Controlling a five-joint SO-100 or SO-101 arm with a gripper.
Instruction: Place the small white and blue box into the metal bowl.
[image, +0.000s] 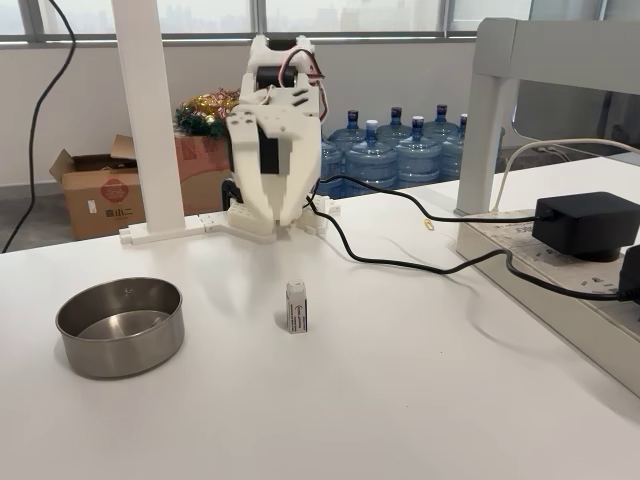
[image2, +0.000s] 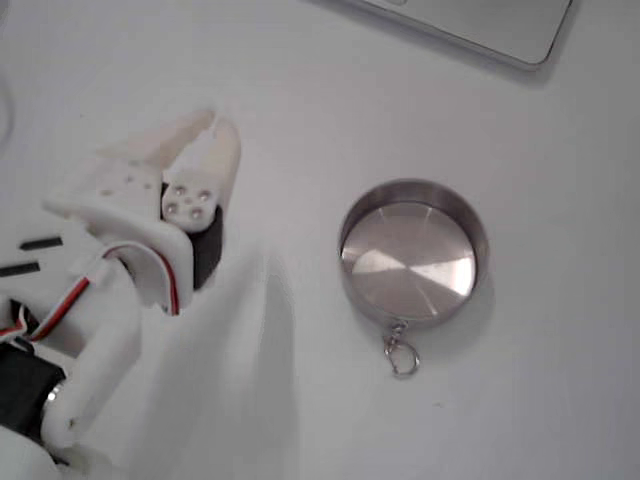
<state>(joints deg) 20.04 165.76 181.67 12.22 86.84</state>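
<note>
The small white and blue box (image: 296, 307) stands upright on the white table, near the middle in a fixed view. Left of it sits the metal bowl (image: 120, 352), with nothing inside. My gripper (image: 283, 214) hangs at the back of the table on the folded white arm, fingers pointing mostly forward and pressed together, well behind the box and holding nothing. From above, the bowl (image2: 413, 255) lies right of centre and the gripper (image2: 207, 140) is at the upper left, apart from it.
A black cable (image: 400, 262) runs from the arm's base to a black adapter (image: 585, 224) on a power strip at the right. A white post (image: 150, 120) stands at the back left. A small key ring (image2: 401, 357) lies beside the bowl. A pale slab (image2: 490, 25) crosses the top edge.
</note>
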